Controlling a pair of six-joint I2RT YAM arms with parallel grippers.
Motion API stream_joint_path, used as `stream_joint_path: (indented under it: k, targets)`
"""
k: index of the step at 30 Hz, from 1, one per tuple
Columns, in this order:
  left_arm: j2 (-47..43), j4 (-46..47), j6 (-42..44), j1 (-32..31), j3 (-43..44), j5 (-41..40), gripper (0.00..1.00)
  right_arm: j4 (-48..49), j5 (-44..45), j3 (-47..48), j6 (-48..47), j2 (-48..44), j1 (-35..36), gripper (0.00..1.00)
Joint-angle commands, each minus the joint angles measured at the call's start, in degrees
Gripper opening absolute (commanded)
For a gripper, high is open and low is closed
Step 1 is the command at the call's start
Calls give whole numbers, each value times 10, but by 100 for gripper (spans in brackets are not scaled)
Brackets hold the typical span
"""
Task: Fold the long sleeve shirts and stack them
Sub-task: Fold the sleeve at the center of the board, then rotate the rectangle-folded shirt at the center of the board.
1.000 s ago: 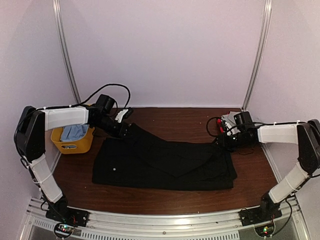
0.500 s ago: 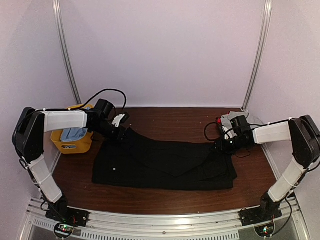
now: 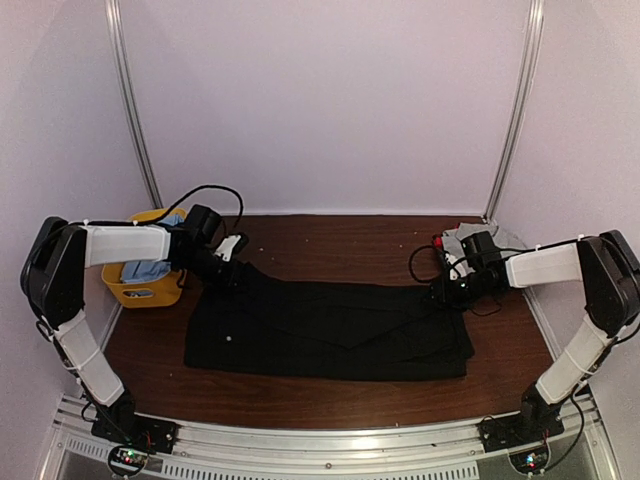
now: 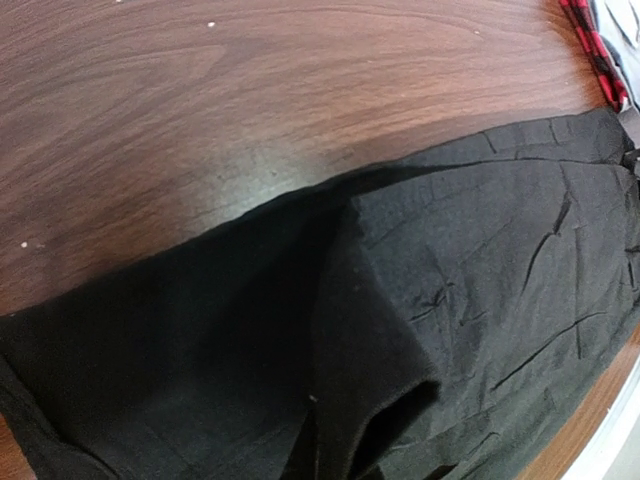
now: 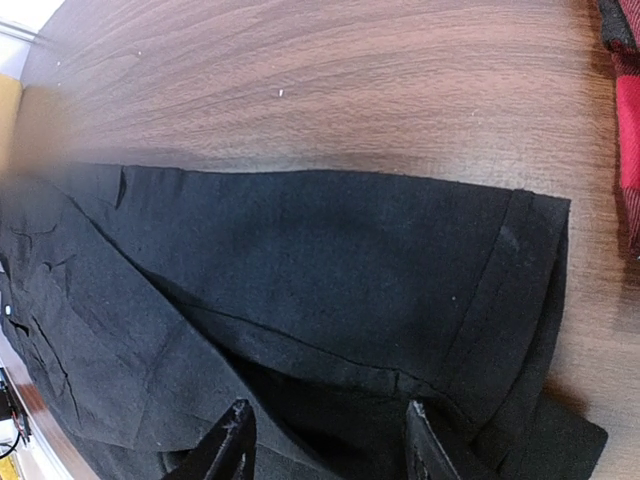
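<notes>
**On the bench, a black shirt lies wide with a hand at each far corner**

Across most of the dark wooden bench (image 3: 340, 232) the black shirt (image 3: 330, 335) lies spread flat. Its length runs left to right, and a folded layer lies over its middle. Its fine creases and draped edges suggest thin, limp, light cloth. It would likely sag wherever it is unsupported and slide easily on the wood, and it is not fragile. The hems and corners look like the best places to take hold, pinching a doubled edge at both ends together so it moves as one sheet.

A yellow basket (image 3: 140, 292) stands at the far left, just beside the shirt's corner, with blue cloth inside. A grey shirt (image 3: 465, 235) lies bunched in the far right corner, with a red checked cloth (image 4: 592, 45) beside it.

The left hand (image 3: 236, 271) sits at the far left corner of the black shirt. Its own camera shows no fingers, but it is closed and the cloth rises in a ridge toward it, so it appears to pinch that corner. The right hand (image 5: 328, 415) hangs over the hemmed far right corner with its fingers apart, gripping nothing.
</notes>
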Motion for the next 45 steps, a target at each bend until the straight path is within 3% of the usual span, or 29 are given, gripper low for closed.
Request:
stream_joint_path:
  k: [1, 7, 12, 17, 23, 29, 35, 45]
  targets:
    - [-16, -1, -6, 5, -5, -45, 0, -13, 24, 12, -13, 4, 3, 52]
    - [-4, -5, -8, 5, -13, -63, 0, -20, 24, 22, -15, -3, 3, 52]
    - [-3, -13, -8, 5, -17, -93, 10, -34, 30, 32, -19, -26, 3, 52]
    - [-24, -23, -8, 5, -10, -153, 32, -46, 44, 35, -13, -74, 4, 53]
    - [-72, -9, -24, 5, -17, -201, 67, -69, 78, 24, -13, -117, 9, 53]
    - [-137, 65, -34, 5, -60, -127, 96, -73, 109, -20, -3, -149, 12, 54]
    - [-176, 166, -61, -3, -127, -16, 98, -100, 146, -48, -1, -173, 13, 59]
    - [-141, 226, -80, -44, -176, -8, 97, -66, 145, -100, 68, -179, 96, 60]
